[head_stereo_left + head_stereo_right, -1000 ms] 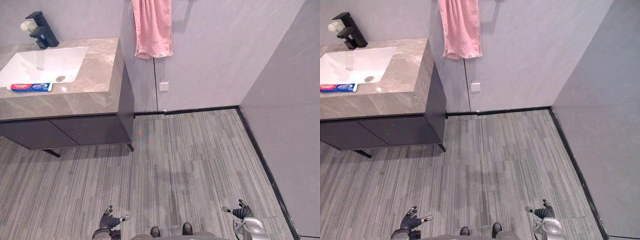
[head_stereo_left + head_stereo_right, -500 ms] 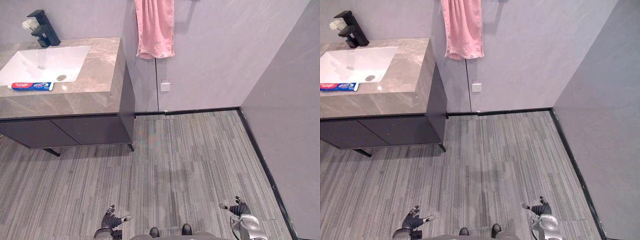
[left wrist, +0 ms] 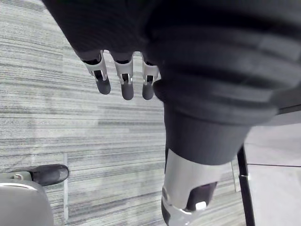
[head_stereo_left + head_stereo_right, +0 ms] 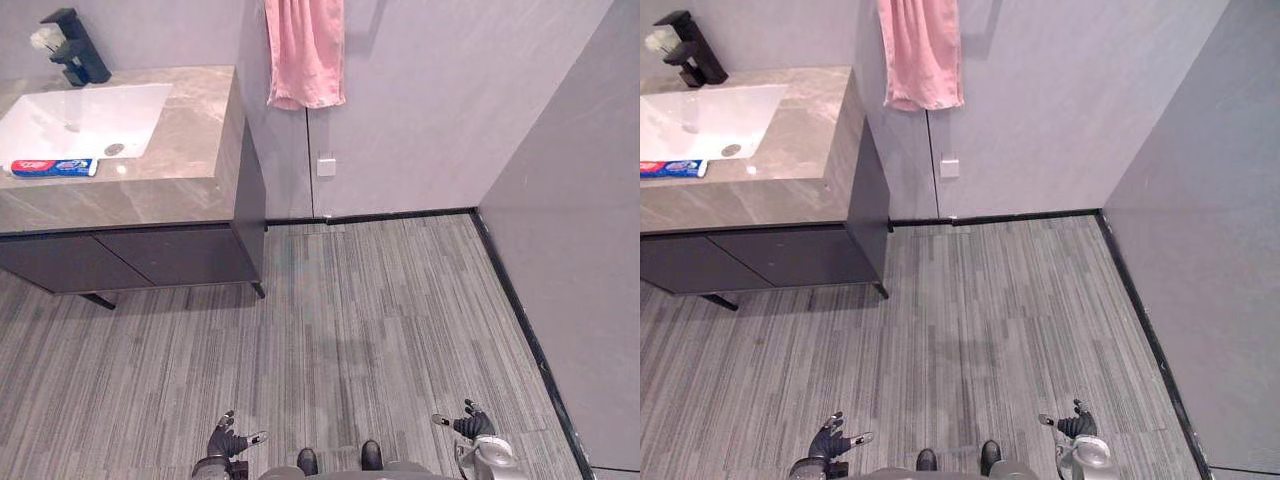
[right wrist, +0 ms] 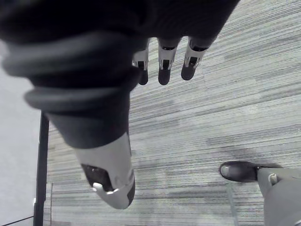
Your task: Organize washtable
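The washtable [image 4: 190, 150] stands far off at the upper left, a marble top with a white sink [image 4: 75, 118] and a black tap [image 4: 72, 47]. A red and blue toothpaste box [image 4: 52, 167] lies on the sink's front edge. A small white thing [image 4: 44, 38] sits beside the tap. My left hand [image 4: 226, 443] hangs low at the bottom left, open over the floor, holding nothing. My right hand [image 4: 468, 425] hangs at the bottom right, also open and empty. Both are far from the washtable.
A pink towel [image 4: 304, 50] hangs on the grey wall right of the washtable, above a white socket [image 4: 326, 166]. Dark cabinet doors [image 4: 150, 260] sit under the top. A grey wall [image 4: 570, 250] closes the right side. Striped grey floor [image 4: 370, 320] lies between me and the washtable.
The whole picture has shifted slightly, so the camera has moved. Both hands stay low by my sides and open.
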